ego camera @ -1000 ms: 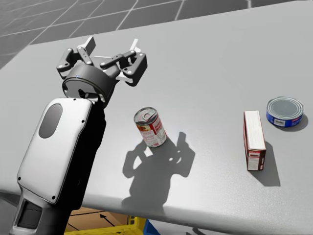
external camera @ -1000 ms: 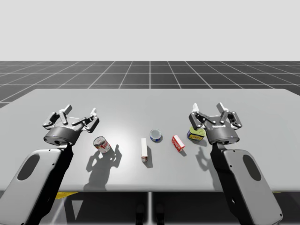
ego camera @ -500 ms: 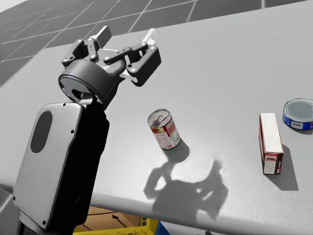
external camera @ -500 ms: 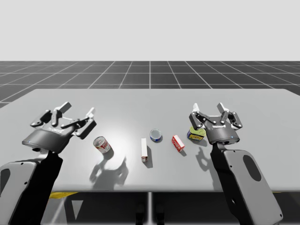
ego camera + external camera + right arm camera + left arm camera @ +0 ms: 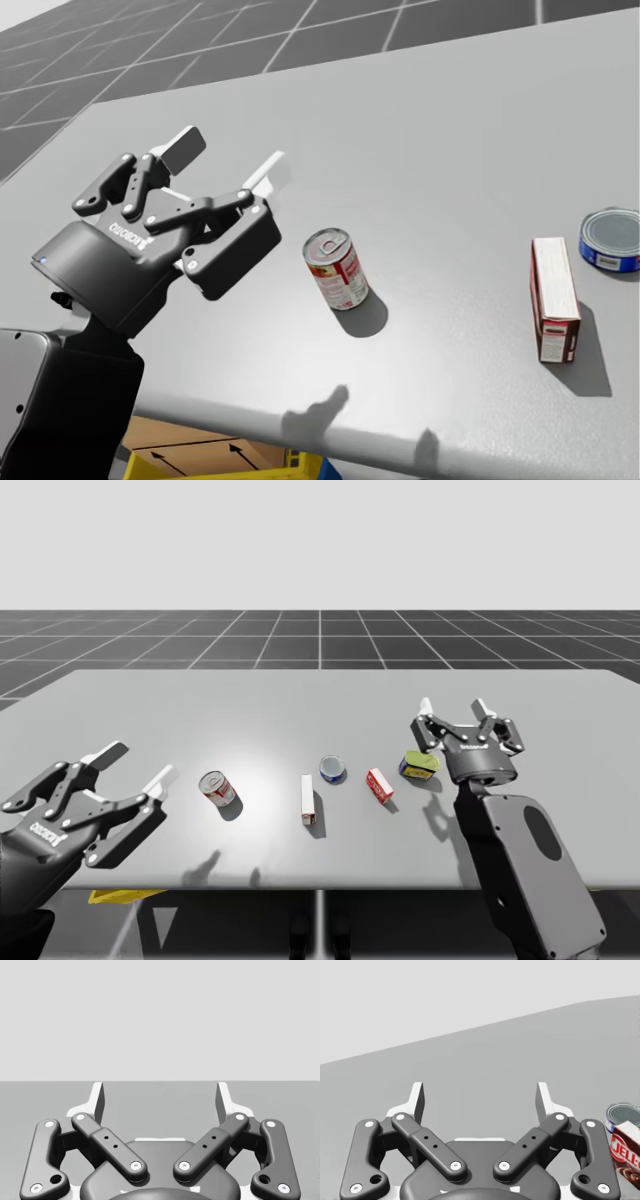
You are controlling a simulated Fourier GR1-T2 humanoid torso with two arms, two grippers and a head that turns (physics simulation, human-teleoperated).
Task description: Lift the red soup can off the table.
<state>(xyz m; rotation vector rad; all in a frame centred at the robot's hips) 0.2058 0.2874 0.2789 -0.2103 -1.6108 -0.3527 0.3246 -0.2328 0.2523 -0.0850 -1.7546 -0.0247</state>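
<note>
**Red can** [image 5: 217,788]: on the tabletop [image 5: 300,695], left of centre in the high view and back from the near edge. In the head view the red can [image 5: 336,269] sits at mid-frame. It seems to stand on end, lid up, with its long axis roughly upright, though a slight lean cannot be ruled out. Nothing touches it and it is not yet lifted.

**Left tool** [image 5: 135,765]: lower left of the high view, apparently raised clear of the tabletop. Its fingers are spread wide and hold nothing. In its own view the left tool [image 5: 480,1095] has bare tabletop between its fingers.

**Right tool** [image 5: 455,712]: right of centre in the high view, just beside a green can [image 5: 420,765]. Its fingers are spread wide and hold nothing.

**Key relation:** in the high and head views the red can lies to the right of the left tool [image 5: 225,160], near but apart. The left arm is much the nearer. The right tool is well apart from the red can, with a white box [image 5: 307,800], a blue can [image 5: 333,769] and a red box [image 5: 379,784] between them.

**Judgement:** this is the reach step. The left tool needs to swing right and come down so that its fingers straddle the can's sides, across the upright axis.
</note>
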